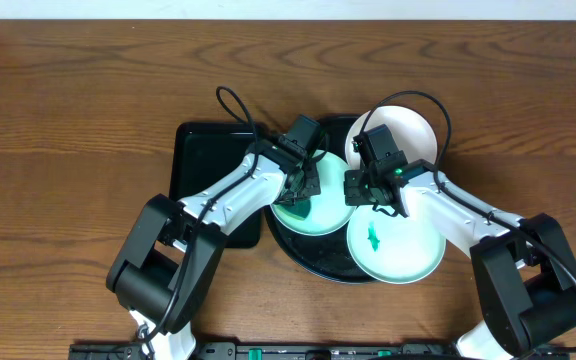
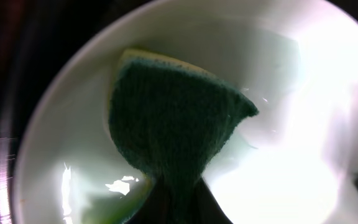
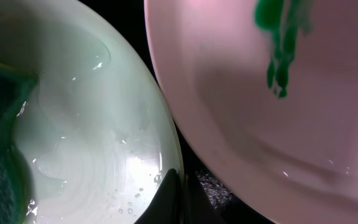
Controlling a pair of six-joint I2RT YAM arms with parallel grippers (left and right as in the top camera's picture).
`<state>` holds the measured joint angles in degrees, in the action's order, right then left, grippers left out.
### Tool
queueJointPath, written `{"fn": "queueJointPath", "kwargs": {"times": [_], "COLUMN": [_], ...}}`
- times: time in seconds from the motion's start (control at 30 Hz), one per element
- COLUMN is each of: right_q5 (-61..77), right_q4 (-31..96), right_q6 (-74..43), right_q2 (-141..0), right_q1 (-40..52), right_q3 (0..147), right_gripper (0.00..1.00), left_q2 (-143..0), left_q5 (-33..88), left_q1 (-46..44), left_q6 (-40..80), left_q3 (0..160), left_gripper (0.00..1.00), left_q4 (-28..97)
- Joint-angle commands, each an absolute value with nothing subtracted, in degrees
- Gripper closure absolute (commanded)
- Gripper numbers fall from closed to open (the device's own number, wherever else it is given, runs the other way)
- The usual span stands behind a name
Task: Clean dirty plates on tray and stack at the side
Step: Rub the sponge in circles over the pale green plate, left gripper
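Three plates (image 1: 400, 255) lie on the tray (image 1: 318, 264). The left pincer (image 1: 303, 188) pinches a green sponge (image 2: 173, 124) onto the mint plate (image 1: 316, 216) beneath it, to scrub. The right pincer (image 3: 173, 200), pressed together, touches that plate's rim, probably steadying it.

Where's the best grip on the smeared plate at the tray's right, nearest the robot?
On the smeared plate, take the outer rim, the near-right arc that seems to overhang the tray. Come low from the right, one finger over the lip, one under. It is shallow, so only the rim offers a pinch; its inner side crowds the mint plate and the right gripper.
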<state>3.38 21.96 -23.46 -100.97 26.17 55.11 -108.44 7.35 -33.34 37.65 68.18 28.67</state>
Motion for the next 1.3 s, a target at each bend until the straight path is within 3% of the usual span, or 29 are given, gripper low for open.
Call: {"fn": "queueJointPath", "kwargs": {"times": [0.0,0.27,0.53,1.0,1.27], "right_q5": [3.46,3.46,3.46,3.46,3.46], "right_q4": [21.82,21.82,21.82,21.82,21.82], "right_q6": [-23.11,-23.11,-23.11,-23.11,-23.11], "right_q2": [-99.81,-99.81,-99.81,-99.81,-99.81], "right_q1": [26.72,26.72,26.72,26.72,26.72], "right_q3": [55.40,55.40,55.40,55.40,55.40], "right_gripper": [0.99,0.99,0.99,0.99,0.99], "left_q2": [-110.54,-103.37,-96.49,-106.10,-110.15], "left_q5": [20.32,20.03,7.55,-3.36,2.44], "left_q1": [-34.68,-34.68,-34.70,-34.70,-34.76], "left_q6": [37.15,32.58,30.65,30.70,32.84], "left_q3": [67.51,68.42,68.71,68.62,68.55], "left_gripper": [0.93,0.93,0.93,0.93,0.93], "left_q4": [26.44,23.77,24.16,28.23,28.42]}}
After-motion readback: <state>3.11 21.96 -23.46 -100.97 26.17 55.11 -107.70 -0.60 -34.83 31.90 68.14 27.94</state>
